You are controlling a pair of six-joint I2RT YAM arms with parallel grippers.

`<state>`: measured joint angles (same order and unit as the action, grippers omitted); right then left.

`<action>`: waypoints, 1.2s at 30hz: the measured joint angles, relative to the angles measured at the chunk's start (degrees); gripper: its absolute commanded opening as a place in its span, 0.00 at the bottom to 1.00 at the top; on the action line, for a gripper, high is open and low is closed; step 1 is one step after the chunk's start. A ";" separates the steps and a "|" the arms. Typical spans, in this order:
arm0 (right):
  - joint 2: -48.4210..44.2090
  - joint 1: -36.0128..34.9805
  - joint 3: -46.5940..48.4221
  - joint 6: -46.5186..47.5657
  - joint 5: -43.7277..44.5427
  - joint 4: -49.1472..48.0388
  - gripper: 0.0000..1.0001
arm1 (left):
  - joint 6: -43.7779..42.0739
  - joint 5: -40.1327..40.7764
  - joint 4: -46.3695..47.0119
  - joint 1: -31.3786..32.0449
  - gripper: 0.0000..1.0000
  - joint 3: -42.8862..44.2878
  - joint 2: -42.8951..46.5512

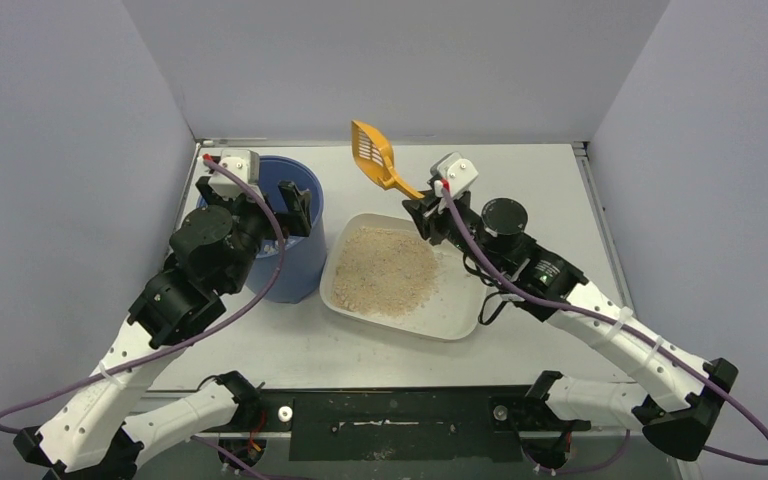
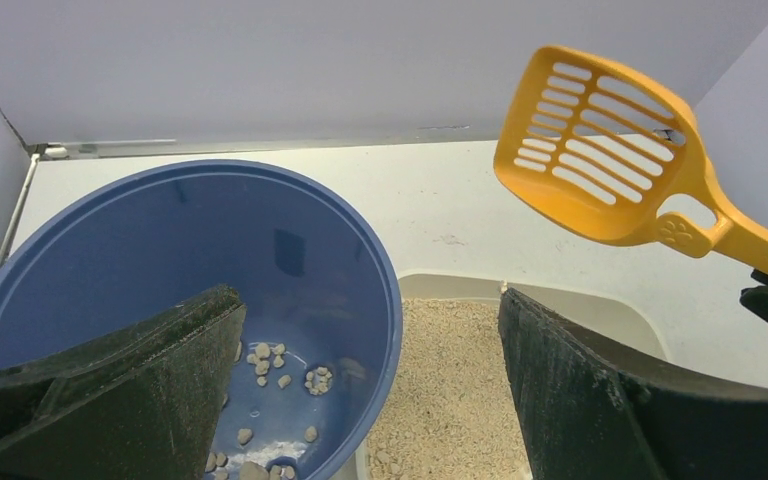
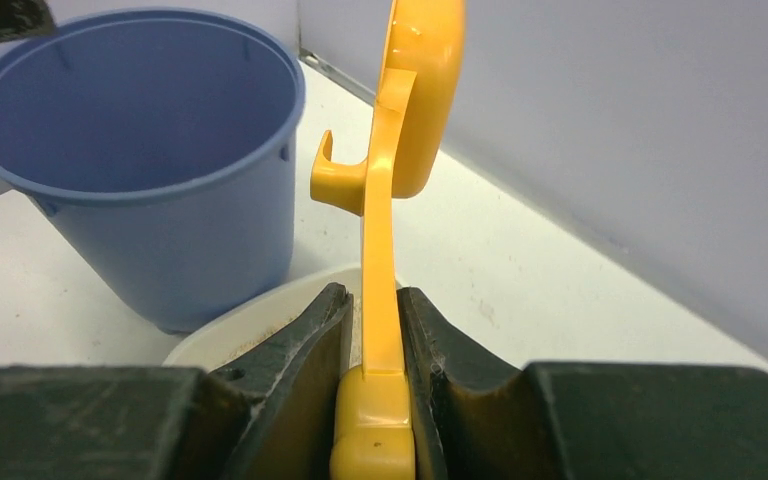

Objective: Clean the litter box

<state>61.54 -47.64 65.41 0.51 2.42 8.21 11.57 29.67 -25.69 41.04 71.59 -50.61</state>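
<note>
The right tool (image 3: 372,300) was clamped narrow on the handle of the orange scoop (image 3: 415,90), its jaws pressed flat against both faces. The slotted head was raised ahead of and above it, with nothing showing in it. Directly beneath that tool lay the litter box (image 1: 457,290), flat on the desk (image 1: 560,200). Its tan litter (image 1: 385,270) was spread toward the side away from the tool, and the floor was bare on the side under the wrist. Past the box, just beside it and perhaps touching its rim, stood the blue bucket (image 1: 295,272), with a few pale clumps (image 2: 265,365) on its bottom. The left tool (image 1: 297,205) hung over the bucket's rim, spread wide and holding nothing.

The box looked like thin, stiff, smooth plastic. It was probably light in itself but weighted by sand that would slide if it were tilted. The lip seemed the likeliest hold, best at the bare end nearest the right tool, pinched across and kept level, since the glossy wall could slip
</note>
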 measured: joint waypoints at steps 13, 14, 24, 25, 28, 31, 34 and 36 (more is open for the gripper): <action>2.56 17.66 -8.20 -21.68 -19.04 10.03 0.00 | 1.01 -2.71 2.03 0.00 0.97 0.00 -5.03; 3.93 18.12 -8.41 -22.69 -21.00 10.23 0.00 | 1.11 -3.04 2.08 0.00 0.97 0.00 -5.51; 16.39 19.12 -10.23 -31.61 -33.68 6.71 0.00 | 1.38 -5.11 2.03 -0.02 0.97 0.02 -9.31; 17.42 19.19 -10.23 -32.48 -34.34 5.95 0.00 | 1.38 -5.25 1.95 0.00 0.97 0.02 -9.31; 20.41 19.63 -10.34 -34.77 -36.30 3.52 0.04 | 1.40 -5.33 1.95 0.00 0.97 0.02 -9.31; 22.60 20.24 -11.02 -36.87 -38.05 1.11 0.14 | 1.40 -5.31 1.90 -0.02 0.97 0.02 -9.31; 23.89 20.74 -11.91 -38.42 -39.28 -0.28 0.22 | 1.40 -5.27 1.88 -0.02 0.97 0.02 -9.29; 24.02 21.05 -12.31 -38.88 -39.63 -0.85 0.26 | 1.38 -5.27 1.81 -0.07 0.97 0.02 -9.29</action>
<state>85.56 -26.59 53.10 -38.37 -37.21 7.35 12.95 24.40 -23.88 40.97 71.61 -59.90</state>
